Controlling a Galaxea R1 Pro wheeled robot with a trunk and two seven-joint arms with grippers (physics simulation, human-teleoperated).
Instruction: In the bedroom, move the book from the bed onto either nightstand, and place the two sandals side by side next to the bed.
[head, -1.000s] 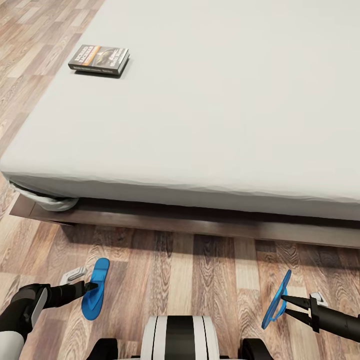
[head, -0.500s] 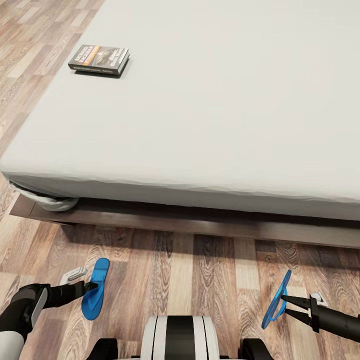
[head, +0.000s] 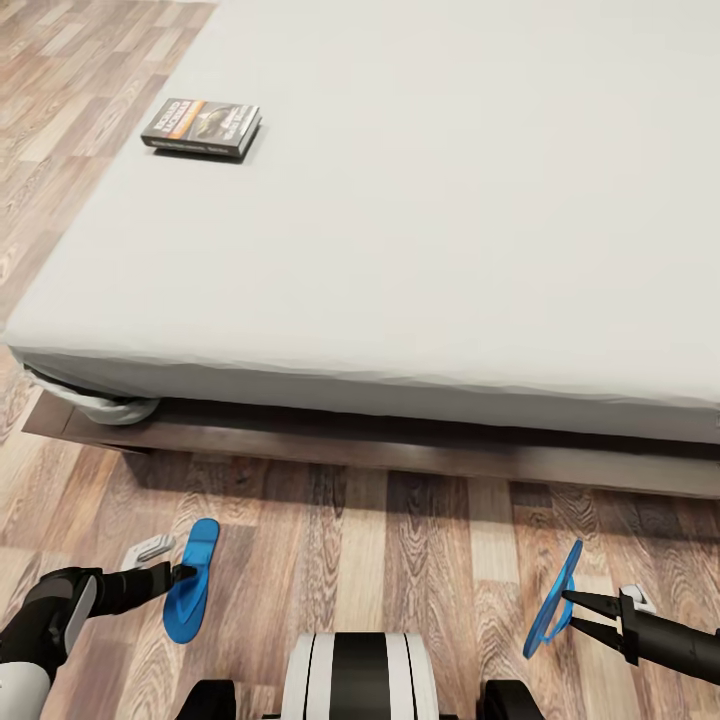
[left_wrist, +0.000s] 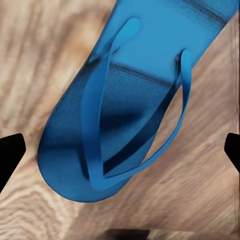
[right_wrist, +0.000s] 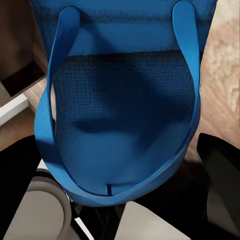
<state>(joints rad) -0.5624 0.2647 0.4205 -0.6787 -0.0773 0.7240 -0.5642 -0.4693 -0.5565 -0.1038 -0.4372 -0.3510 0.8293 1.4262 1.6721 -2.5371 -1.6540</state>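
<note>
Wood-plank flooring (head: 400, 540) runs along the near side of the bed (head: 450, 250), whose grey mattress overhangs a dark frame. On the mattress, near its far left edge, lies the book (head: 201, 126), flat and well apart from both arms. Left gripper (head: 182, 574) appears open over the toe end of the left sandal (head: 190, 580), which looks roughly level above or on the planks; whether it touches the floor cannot be told. In the left wrist view that sandal (left_wrist: 130, 110) lies strap-up between dark finger tips at the frame edges. Right gripper (head: 570, 610) grasps the right sandal (head: 553, 600), which stands on edge, sole nearly vertical; the right wrist view shows its strap side (right_wrist: 120, 115) close to the camera. Risks, as judgement: the right sandal, released in this tilted attitude, would likely topple or land strap-down; the two sandals are well apart, so setting the right one down here would fail the side-by-side requirement; the right hold seems to be at the thin rim, so a slip during a swing inward is possible. Neither nightstand is identifiable from these views, the bed's far and right extents are cut off, and the finger contact on either sandal is too small to confirm.
</note>
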